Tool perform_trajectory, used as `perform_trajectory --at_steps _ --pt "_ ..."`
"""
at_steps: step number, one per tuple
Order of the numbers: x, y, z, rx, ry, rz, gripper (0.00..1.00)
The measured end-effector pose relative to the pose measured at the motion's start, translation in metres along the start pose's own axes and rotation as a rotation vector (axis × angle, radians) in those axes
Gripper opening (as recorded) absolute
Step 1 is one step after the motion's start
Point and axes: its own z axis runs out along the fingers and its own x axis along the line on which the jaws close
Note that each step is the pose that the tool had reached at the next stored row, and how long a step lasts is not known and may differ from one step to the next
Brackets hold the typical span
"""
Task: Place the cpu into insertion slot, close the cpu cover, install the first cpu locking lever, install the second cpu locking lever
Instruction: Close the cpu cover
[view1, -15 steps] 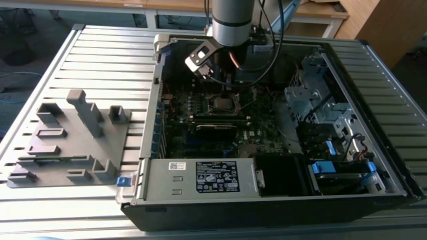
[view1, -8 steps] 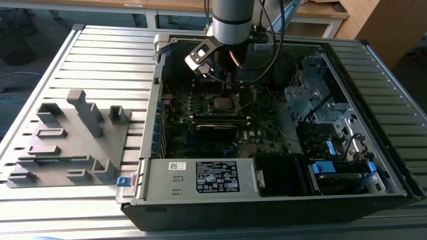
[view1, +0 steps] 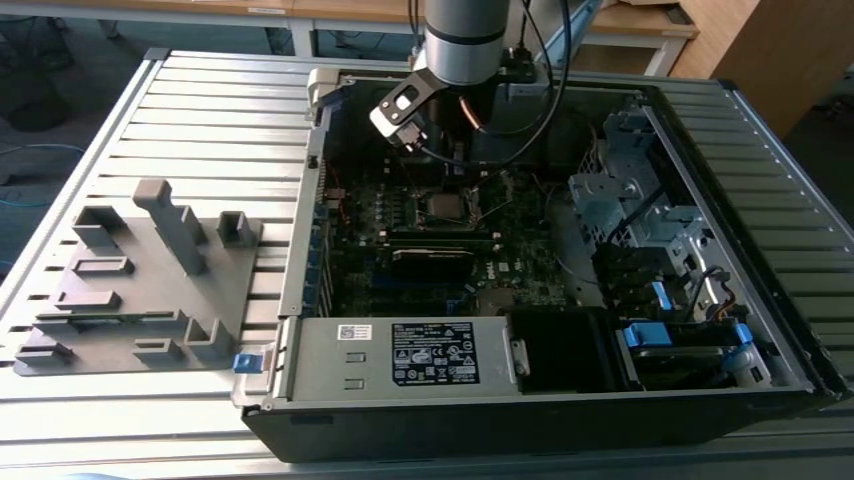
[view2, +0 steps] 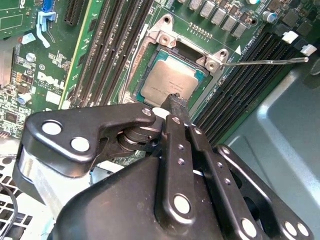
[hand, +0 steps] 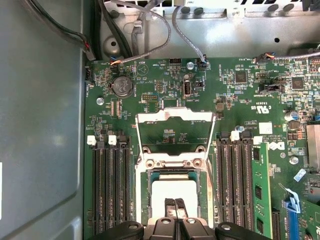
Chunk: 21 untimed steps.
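Observation:
The cpu (view2: 170, 82), a flat silver-grey square, lies in the insertion slot (hand: 142, 200) on the green board; it is also seen in the first wrist view (hand: 175, 189). My gripper (view2: 176, 100) is shut, with its two black fingertips (hand: 170, 204) pressed together right at the cpu's top face and nothing between them. The cpu cover (hand: 175, 116), a silver frame with a square cut-out, stands swung open beyond the slot. A thin wire locking lever (view2: 265, 62) sticks out sideways, unlatched. In the exterior view the arm (view1: 461, 40) hangs over the slot (view1: 445, 208).
Black memory slots (hand: 107, 190) flank the socket on both sides, and a green memory module (hand: 260, 192) stands in one. Cables (hand: 150, 42) run along the case wall. A grey fixture plate (view1: 134, 280) lies outside the case on the exterior view's left.

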Motion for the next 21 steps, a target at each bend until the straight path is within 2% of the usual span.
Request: perform_trajectory --at_steps 21 --pt "0.0 0.0002 -0.0034 0.0 -0.0001 0.0 0.11"
